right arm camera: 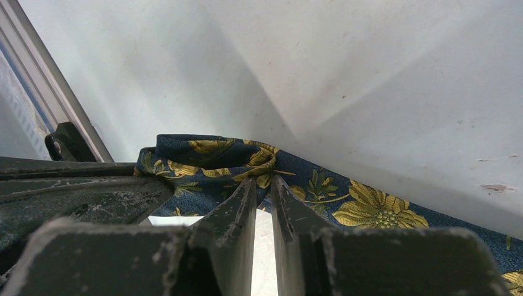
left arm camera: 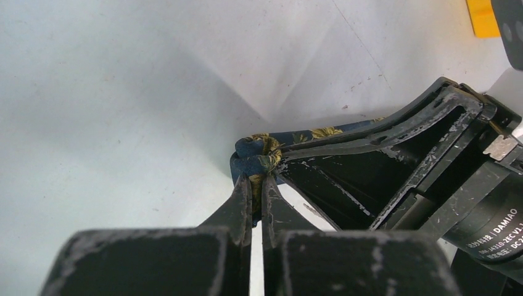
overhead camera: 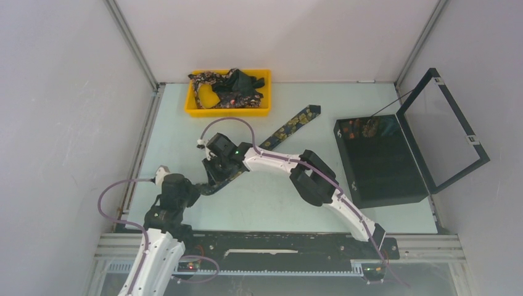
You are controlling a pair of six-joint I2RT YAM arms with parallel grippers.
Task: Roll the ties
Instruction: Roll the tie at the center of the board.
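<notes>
A dark navy tie [overhead camera: 290, 126] with gold flowers lies diagonally on the table, its far end pointing to the back right. Its near end is bunched up between both grippers. In the left wrist view my left gripper [left arm camera: 256, 179] is shut on a crumpled fold of the tie [left arm camera: 256, 154], close beside the right gripper's black fingers [left arm camera: 382, 160]. In the right wrist view my right gripper [right arm camera: 264, 182] has its jaws nearly together, pinching a raised fold of the tie [right arm camera: 370, 209]. From above, the left gripper [overhead camera: 200, 185] and the right gripper [overhead camera: 216, 172] meet at left centre.
A yellow tray [overhead camera: 194, 111] at the back holds several more tangled ties [overhead camera: 231, 86]. A black hinged box [overhead camera: 382, 166] stands open at the right, lid [overhead camera: 444, 129] raised, with rolled patterned fabric [overhead camera: 364, 127] at its far end. White walls enclose the table.
</notes>
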